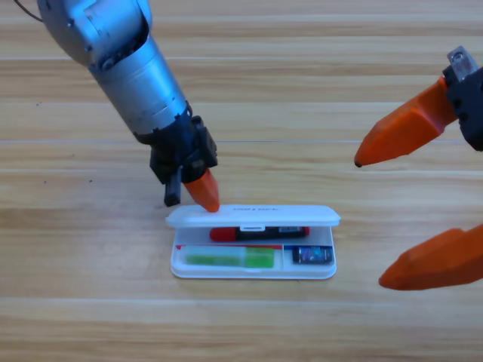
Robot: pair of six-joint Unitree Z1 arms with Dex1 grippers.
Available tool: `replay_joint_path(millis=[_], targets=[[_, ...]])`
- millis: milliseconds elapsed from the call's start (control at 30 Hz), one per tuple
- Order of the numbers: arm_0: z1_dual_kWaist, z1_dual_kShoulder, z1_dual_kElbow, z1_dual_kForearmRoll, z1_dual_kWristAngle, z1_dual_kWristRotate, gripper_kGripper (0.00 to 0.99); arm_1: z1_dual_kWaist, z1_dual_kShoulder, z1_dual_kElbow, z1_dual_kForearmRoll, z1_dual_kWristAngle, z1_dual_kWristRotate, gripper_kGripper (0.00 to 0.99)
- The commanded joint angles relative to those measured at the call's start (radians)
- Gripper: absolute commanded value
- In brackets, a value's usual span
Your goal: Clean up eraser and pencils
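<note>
Green stick (230,259) and eraser (312,255) lying in front row of white case (253,272); red-capped marker (259,233) behind. Light, rigid, slick; best pinched mid-length. Left gripper (198,188) at lid's (253,216) back-left corner, closed. Right gripper (392,219) spread wide, empty, beside case.

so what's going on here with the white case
The eraser, the red-capped marker and the green stick all lie inside the white case. The left claw is down at the rear left corner of the half-raised lid, seemingly closing it. The right claw waits, open, at the right edge.
</note>
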Motion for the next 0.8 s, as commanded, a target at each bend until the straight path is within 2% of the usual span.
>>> replay_joint_path(millis=[33,800], targets=[[-0.034,0.018,0.058,-0.043,-0.017,-0.005,0.000,0.021,0.026,0.030,-0.012,0.014,0.007,0.945],[-0.046,0.027,0.144,-0.121,-0.017,-0.001,0.000,0.021,0.035,0.030,-0.012,0.019,0.007,0.945]])
